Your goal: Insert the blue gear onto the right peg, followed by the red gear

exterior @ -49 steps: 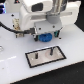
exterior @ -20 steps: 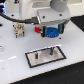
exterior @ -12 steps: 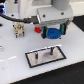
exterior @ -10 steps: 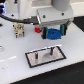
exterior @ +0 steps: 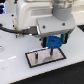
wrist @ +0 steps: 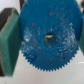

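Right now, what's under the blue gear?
The blue gear, held in the tool, hangs above the grey plate. In the wrist view the gear covers much of what's below; no peg shows.

White robot gripper [exterior: 52, 46] clamps the blue gear [exterior: 53, 42] just above a black-rimmed grey plate [exterior: 44, 55] on a white table [exterior: 15, 70].

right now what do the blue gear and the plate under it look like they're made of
The blue gear looks like moulded plastic: uniform bright blue, matte, with crisp even teeth, though speckled. The plate reads as a smooth grey panel with a dark rim, maybe metal or plastic; the image is too blurred to say.
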